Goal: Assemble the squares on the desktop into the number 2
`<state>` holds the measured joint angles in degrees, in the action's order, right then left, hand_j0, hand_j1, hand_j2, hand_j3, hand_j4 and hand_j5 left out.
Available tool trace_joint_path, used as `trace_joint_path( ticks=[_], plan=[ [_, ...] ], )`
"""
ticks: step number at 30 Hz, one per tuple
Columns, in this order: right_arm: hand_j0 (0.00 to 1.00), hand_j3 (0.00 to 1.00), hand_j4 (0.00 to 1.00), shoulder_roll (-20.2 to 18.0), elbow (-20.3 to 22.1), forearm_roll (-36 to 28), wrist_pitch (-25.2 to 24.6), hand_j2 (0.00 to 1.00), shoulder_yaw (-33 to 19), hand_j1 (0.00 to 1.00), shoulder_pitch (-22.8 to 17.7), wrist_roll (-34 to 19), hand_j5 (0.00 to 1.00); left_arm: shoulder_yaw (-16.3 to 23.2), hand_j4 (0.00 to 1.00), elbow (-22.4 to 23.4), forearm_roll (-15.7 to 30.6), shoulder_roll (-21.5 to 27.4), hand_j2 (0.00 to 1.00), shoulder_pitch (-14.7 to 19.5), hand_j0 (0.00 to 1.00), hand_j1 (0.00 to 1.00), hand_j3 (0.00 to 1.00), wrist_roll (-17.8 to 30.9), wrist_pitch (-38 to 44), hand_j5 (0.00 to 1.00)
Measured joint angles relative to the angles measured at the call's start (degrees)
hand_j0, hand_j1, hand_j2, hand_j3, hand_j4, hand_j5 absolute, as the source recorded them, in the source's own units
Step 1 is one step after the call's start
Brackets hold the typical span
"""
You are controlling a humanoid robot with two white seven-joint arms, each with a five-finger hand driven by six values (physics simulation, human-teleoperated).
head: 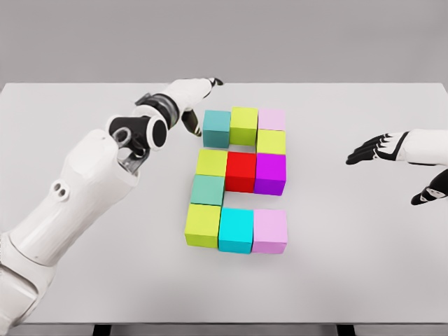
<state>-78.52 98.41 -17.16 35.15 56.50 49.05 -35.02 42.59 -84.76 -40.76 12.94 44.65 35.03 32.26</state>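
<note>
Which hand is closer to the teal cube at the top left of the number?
Left. The left hand hovers just up-left of the teal cube, fingers spread. The right hand is open, far off to the cube's right, beyond the whole figure.

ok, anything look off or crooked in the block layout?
Nothing stands out. The eleven cubes form a clean 2, from the teal cube at the top left to the pale pink cube at the bottom right, edges roughly aligned. The left hand hovers beside the teal cube, holding nothing.

Bright, even simulator lighting, soft faint shadows under the cubes (pixel 238 178), no glare on the white table (pixel 350 266), sharp throughout, no edge distortion
</note>
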Motion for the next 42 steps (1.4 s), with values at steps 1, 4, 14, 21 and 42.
trace_joint_path(
  ticks=[1, 4, 14, 21, 42],
  plan=[
    [1.00, 1.00, 1.00, 0.0, 0.0, 0.0, 0.0, 1.00, 0.0, 1.00, 0.0, 0.0, 1.00, 0.1, 0.99, 0.3, 0.0, -0.1, 0.99, -0.1, 0.99, 0.99, 0.99, 0.0, 0.0, 0.99],
    [1.00, 1.00, 1.00, -0.1, 0.0, 0.0, 0.0, 1.00, 0.0, 1.00, 0.0, 0.0, 1.00, 0.4, 0.99, 0.8, 0.0, -0.4, 0.99, -0.1, 0.99, 0.99, 0.99, 0.0, -0.1, 0.99],
    [1.00, 1.00, 1.00, -0.5, 0.0, 0.0, 0.0, 1.00, 0.0, 1.00, -0.1, 0.0, 1.00, 1.4, 0.99, 3.5, -0.5, -2.4, 0.99, 0.0, 0.99, 0.99, 0.99, 0.0, -0.3, 0.99],
    [1.00, 1.00, 1.00, -0.5, 0.1, 0.0, 0.0, 1.00, 0.0, 1.00, -0.1, 0.0, 1.00, 1.6, 0.99, 5.6, -1.2, -3.8, 0.99, 0.3, 0.99, 0.99, 0.99, 0.0, -0.5, 0.99],
    [1.00, 1.00, 1.00, -0.5, 1.0, 0.0, 0.0, 1.00, -0.1, 1.00, -0.1, 0.0, 1.00, 1.6, 0.99, 11.5, -3.0, -7.0, 0.99, 2.5, 0.99, 0.99, 0.99, 0.0, -0.7, 0.99]
  ],
)
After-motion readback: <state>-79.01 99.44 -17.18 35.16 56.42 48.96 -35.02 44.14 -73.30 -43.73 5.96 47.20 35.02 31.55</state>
